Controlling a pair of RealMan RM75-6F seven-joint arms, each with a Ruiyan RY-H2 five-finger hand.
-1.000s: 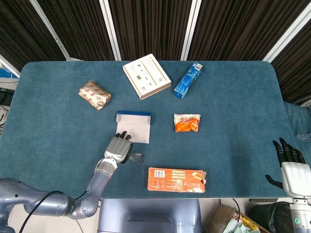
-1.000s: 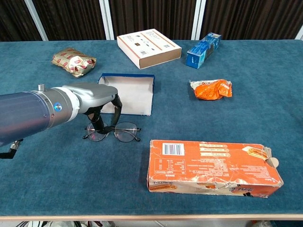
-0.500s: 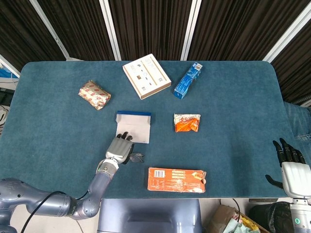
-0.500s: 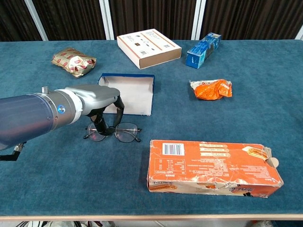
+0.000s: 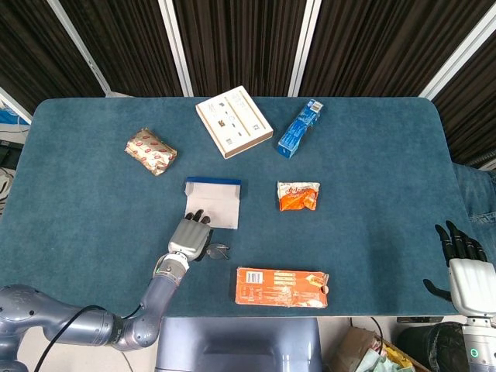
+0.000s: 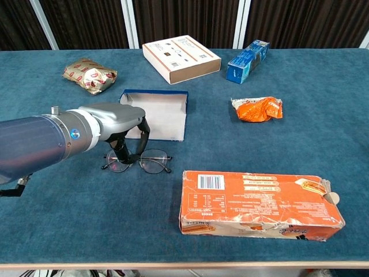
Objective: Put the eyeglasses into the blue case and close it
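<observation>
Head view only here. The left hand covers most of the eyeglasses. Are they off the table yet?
Observer: No. In the chest view the eyeglasses lie on the table, both lenses down on the cloth.
Operator: Where are the fingers?
Observer: The left hand's dark fingers curl down at the lens nearer the arm. I cannot tell whether they pinch the frame.
Operator: Glasses touching the case?
Observer: No. The blue case sits just behind them, and a thin strip of cloth shows between its near edge and the frame.
</observation>
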